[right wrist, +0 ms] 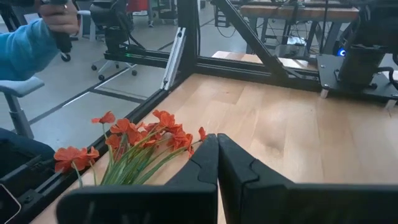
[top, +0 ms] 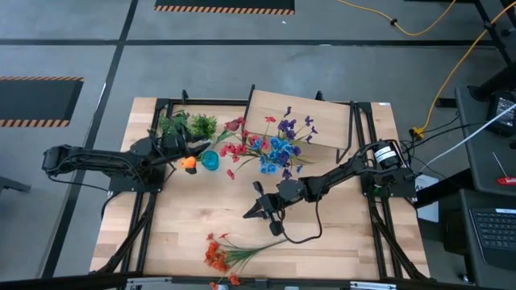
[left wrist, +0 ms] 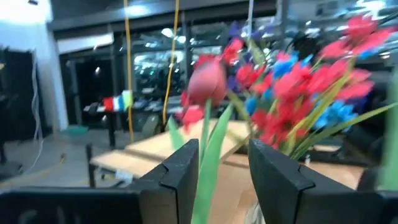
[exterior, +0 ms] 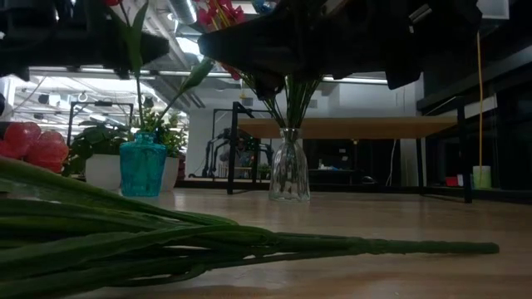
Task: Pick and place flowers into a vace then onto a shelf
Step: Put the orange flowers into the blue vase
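Two arms working over table [top: 339, 234], shelf [top: 302, 121] at back. Right gripper [top: 260, 211] hanging mid-table, fingers pressed together, nothing held, w/ orange spray [top: 226, 254] lying near front edge. Left gripper [left wrist: 224, 171] standing part open around red flower's stem [left wrist: 208, 155] by teal vase [top: 210, 160]; risk: stem slipping, tipping vase.

My left arm stretches across the worktop's left side, and my left tool [left wrist: 224, 174] stands with its fingers [left wrist: 180, 171] parted. My right arm reaches in from the right toward the middle of the worktop, angled down, and my right tool [right wrist: 217, 165] has its fingers pressed together on nothing.
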Controlling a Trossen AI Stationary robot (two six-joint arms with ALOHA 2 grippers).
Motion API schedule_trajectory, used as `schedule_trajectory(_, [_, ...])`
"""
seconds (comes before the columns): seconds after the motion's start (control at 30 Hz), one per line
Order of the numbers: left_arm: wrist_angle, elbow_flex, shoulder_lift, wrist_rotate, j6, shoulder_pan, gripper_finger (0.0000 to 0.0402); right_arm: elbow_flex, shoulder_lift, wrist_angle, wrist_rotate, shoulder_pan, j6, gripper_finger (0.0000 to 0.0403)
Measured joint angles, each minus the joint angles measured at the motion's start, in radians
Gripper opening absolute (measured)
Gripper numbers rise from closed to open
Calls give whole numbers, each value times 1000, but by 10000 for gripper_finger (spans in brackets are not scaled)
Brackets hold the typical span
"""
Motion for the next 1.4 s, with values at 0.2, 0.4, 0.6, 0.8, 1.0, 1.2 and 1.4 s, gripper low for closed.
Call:
schedule_trajectory(0.2, [-63, 61, -25, 5, 76, -66, 108, -1, -19, -4, 0, 0, 6, 1])
schedule_trajectory(0.4, [-298, 182, -27, -80, 137, -139, 59, -1, -83, -113, -1, 1, 6, 1])
schedule_trajectory(0.6, [-598, 378, -27, -289, 208, -206, 7, -1, -124, -156, -1, 18, -19, 0])
schedule_trajectory(0.8, [-765, 542, -27, -462, 262, -276, 2, -1, -142, -179, -1, 35, -47, 0])
schedule_trajectory(1.0, [-913, 666, -23, -454, 223, -420, 2, -1, -154, -203, 1, 50, -52, 0])
schedule_trajectory(1.2, [-930, 686, 6, -444, 220, -619, 2, -1, -210, -271, 16, 63, -52, 0])
schedule_trajectory(1.4, [-929, 686, 142, -481, 168, -814, 2, 0, -276, -389, 158, 108, -51, 0])
